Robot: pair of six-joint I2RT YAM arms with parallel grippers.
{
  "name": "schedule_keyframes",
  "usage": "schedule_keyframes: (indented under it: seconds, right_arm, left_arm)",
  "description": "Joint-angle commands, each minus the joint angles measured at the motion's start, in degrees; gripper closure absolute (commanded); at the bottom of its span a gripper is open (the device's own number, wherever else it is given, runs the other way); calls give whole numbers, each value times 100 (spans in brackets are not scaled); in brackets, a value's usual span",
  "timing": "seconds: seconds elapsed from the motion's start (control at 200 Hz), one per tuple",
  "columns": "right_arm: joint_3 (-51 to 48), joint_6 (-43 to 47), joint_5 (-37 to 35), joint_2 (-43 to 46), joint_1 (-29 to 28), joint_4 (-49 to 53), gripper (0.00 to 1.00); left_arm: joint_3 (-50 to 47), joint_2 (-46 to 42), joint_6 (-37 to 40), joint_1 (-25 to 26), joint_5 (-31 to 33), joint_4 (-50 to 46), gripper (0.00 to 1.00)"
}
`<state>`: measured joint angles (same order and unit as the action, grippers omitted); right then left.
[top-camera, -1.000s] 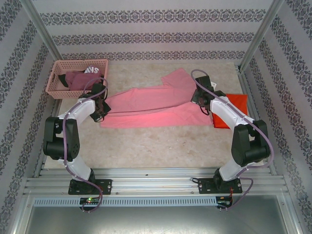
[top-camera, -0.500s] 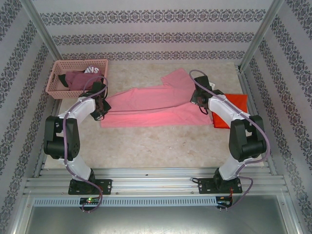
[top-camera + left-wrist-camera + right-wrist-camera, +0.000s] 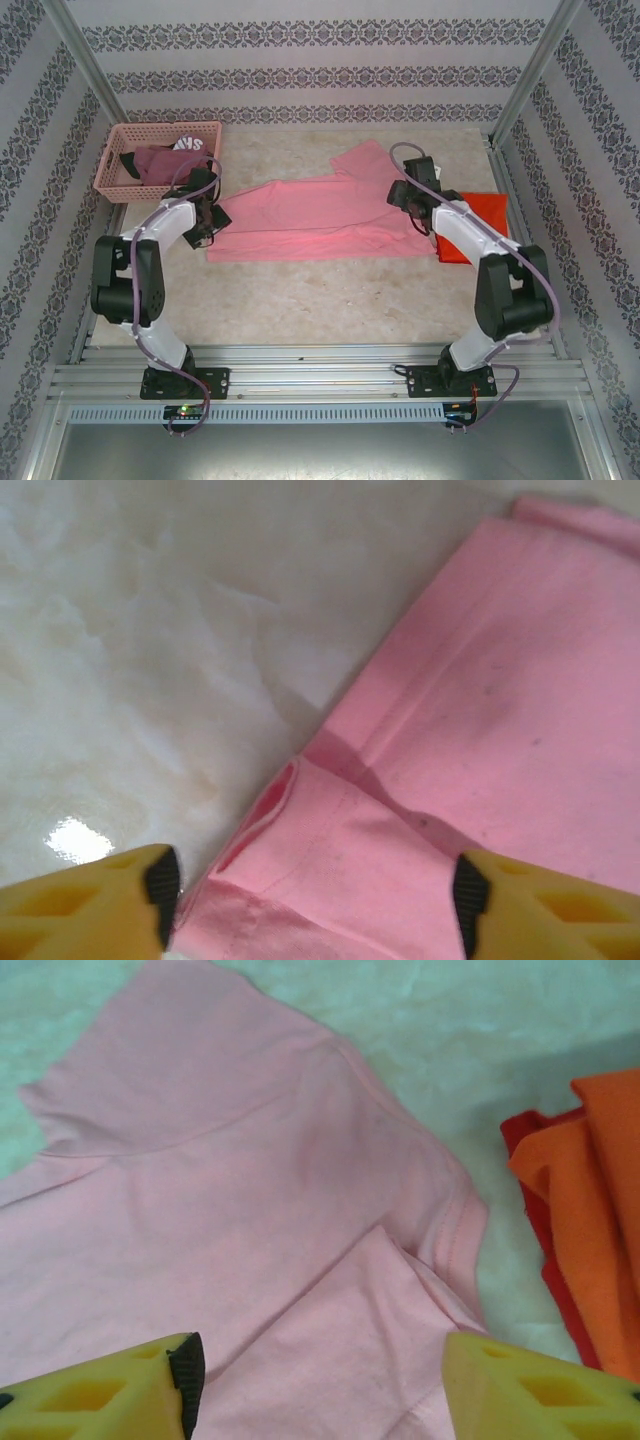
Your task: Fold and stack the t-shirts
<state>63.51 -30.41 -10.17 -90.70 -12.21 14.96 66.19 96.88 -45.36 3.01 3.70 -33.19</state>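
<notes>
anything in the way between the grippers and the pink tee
Nothing visible. The left gripper hangs open right over the left end of the pink tee, and the right gripper hangs open over its right end, with bare fabric under each. The orange tee lies off to the right, not under either gripper.

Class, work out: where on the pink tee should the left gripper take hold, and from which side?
Probably the tee's left-end corner, where the folded layers end in a doubled edge against the bare table. Come down from above: the open left gripper hangs astride that edge.
</notes>
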Motion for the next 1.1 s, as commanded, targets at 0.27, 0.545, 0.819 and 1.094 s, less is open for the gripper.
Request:
schedule_keyframes:
  seconds: [0.27, 0.545, 0.819, 1.094]
  right_arm:
    - [-1543, -229, 855, 933, -528, -592, 37]
    - [-1726, -631, 999, 349, -916, -622, 40]
    - [-1236, -685, 1103, -471, -924, -452, 48]
    - [-747, -646, 868, -722, -922, -83, 82]
  left_arm:
    - [-1185, -741, -807, 577, -609, 1163, 18]
    - [-1358, -299, -1116, 587, -749, 1548, 20]
    - [-1362, -20, -1089, 574, -708, 1539, 21]
    - [-1439, -29, -983, 574, -673, 1517, 22]
